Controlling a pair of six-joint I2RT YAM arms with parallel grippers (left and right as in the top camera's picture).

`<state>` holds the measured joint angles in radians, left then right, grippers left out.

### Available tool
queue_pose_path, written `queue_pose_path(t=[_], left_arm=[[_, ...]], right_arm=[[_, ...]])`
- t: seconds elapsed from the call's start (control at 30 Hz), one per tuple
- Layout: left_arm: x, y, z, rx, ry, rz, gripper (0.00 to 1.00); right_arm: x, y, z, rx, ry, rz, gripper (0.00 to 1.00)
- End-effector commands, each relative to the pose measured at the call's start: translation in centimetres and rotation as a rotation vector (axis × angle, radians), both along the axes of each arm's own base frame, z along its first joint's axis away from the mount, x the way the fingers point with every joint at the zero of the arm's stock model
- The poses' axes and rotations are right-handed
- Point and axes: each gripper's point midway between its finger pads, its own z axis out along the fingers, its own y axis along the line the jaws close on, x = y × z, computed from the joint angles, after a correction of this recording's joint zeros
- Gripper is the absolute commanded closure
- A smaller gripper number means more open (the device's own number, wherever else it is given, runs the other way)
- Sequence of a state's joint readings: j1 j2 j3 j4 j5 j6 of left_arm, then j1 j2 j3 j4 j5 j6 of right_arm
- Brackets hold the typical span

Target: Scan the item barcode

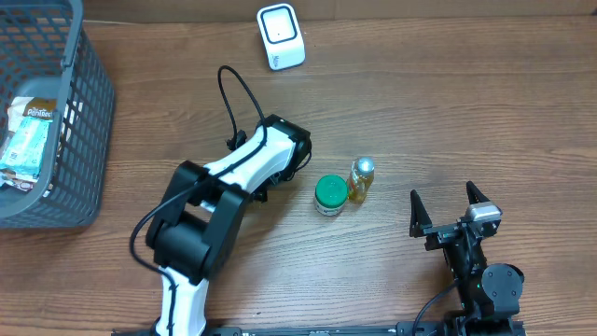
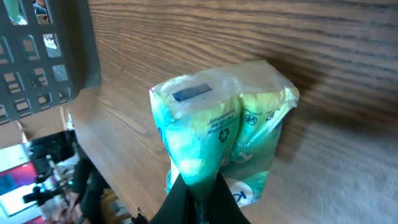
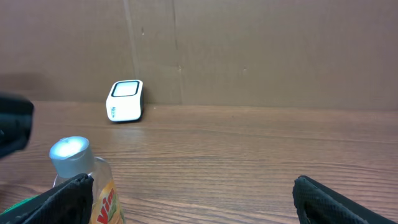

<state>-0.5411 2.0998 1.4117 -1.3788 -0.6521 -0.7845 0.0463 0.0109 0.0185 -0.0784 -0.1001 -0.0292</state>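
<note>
Closest to my base, my right gripper (image 1: 449, 210) sits well above the bench (image 1: 466, 93) with its jaws spread wide and nothing between them. Just ahead of it and to its left stand a small green-lidded jar (image 1: 328, 193) and a yellow bottle (image 1: 361, 179) with a silver cap, side by side and touching or nearly so.

To the left of the jar, my left arm reaches in toward the middle of the bench. My left gripper (image 2: 198, 186) is closed tight on the green packet (image 2: 217, 124), pinching its lower edge so the packet stands up from my fingers, puffy and a little crumpled. A dark rectangular patch shows on its upper face; it is too blurred for me to tell if that is the barcode. From overhead my wrist hides the packet.

Further off on my left is a grey mesh basket (image 1: 89, 112) with another packet (image 1: 26, 140) lying inside. Farthest of all, near the back edge, sits the white scanner (image 1: 281, 35), well apart from the packet I hold.
</note>
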Motion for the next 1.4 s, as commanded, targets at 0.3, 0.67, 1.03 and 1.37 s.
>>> queue_pose_path(t=[0.3,0.67,1.03,1.37], left_arm=[[-0.2,1.1,-1.9,0.097,0.033,0.009,0.95],[0.1,0.4,-1.3,0.067,0.037,0.025,0.88],[0.0,-0.6,-2.0,0.0,0.059,0.039,0.83],[0.0,-0.9,-2.2,-0.017,0.055,0.046,0.83]], right_arm=[[0.0,-0.1,-0.2,-0.005,-0.002,-0.003,0.0],[0.0,-0.1,-0.2,-0.005,-0.002,-0.003,0.0],[0.0,-0.1,-0.2,-0.005,-0.002,-0.003,0.0],[0.0,-0.1,-0.2,-0.005,-0.002,-0.003,0.0]])
